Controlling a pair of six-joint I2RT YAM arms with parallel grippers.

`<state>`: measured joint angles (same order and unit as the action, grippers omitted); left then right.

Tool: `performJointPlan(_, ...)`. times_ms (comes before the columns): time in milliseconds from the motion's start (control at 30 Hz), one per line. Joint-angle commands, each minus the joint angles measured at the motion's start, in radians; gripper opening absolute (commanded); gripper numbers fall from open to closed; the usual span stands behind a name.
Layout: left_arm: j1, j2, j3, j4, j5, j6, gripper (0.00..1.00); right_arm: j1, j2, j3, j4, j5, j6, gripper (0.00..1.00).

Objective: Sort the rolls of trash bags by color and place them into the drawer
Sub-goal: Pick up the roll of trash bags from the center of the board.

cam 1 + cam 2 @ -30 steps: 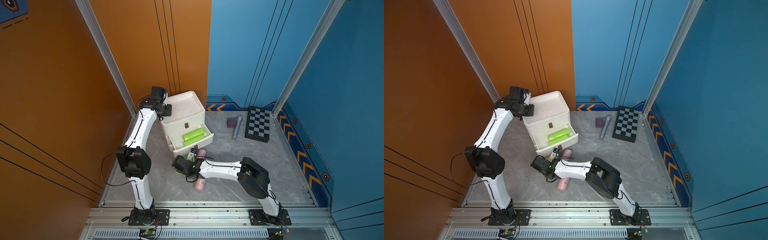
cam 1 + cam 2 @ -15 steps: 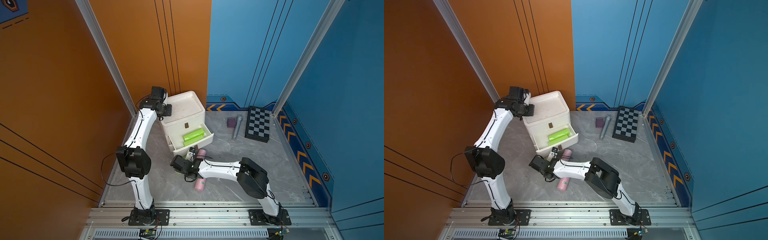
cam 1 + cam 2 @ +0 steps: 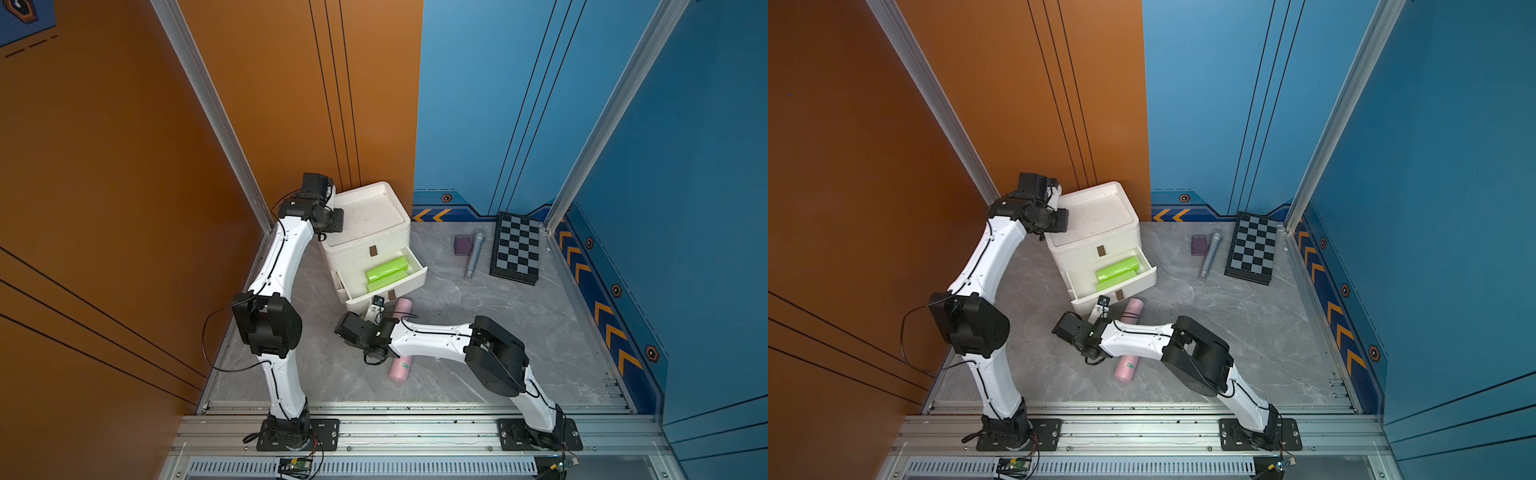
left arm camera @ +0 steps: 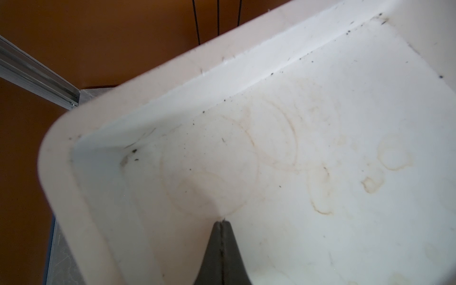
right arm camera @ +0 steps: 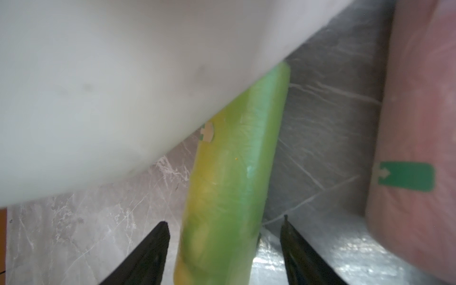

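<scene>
right pincer (image 5: 224, 220) open, straddling green roll (image 5: 232, 160) on counter (image 5: 86, 222), fingers clear of it; roll's far end hidden behind drawer (image 5: 98, 86). left pincer (image 4: 222, 224) closed, tip on drawer top tray.

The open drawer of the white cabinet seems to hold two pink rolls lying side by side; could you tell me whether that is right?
Not quite. The open drawer holds two lime green rolls lying side by side, not pink ones, as both top views show. The pink roll lies outside it.
</scene>
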<state>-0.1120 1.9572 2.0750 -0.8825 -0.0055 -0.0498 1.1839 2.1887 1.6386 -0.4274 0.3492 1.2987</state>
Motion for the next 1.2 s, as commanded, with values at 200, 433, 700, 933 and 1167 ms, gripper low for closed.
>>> performJointPlan(200,0.005,0.108,-0.087,-0.277,0.042,-0.003,0.00,-0.007,0.022,-0.038,-0.027,0.041,0.006,0.59)
performJointPlan(433,0.008,0.105,-0.087,-0.276,0.042,-0.004,0.00,0.011,-0.053,-0.115,-0.027,0.036,0.019,0.41)
performJointPlan(700,0.008,0.101,-0.090,-0.277,0.045,-0.005,0.00,0.047,-0.175,-0.241,-0.027,0.016,0.019,0.32)
performJointPlan(933,0.008,0.094,-0.094,-0.276,0.038,-0.004,0.00,0.064,-0.211,-0.294,-0.028,-0.053,-0.016,0.46)
performJointPlan(1167,0.008,0.088,-0.099,-0.276,0.037,-0.004,0.00,0.029,-0.212,-0.298,-0.027,-0.081,-0.074,0.56)
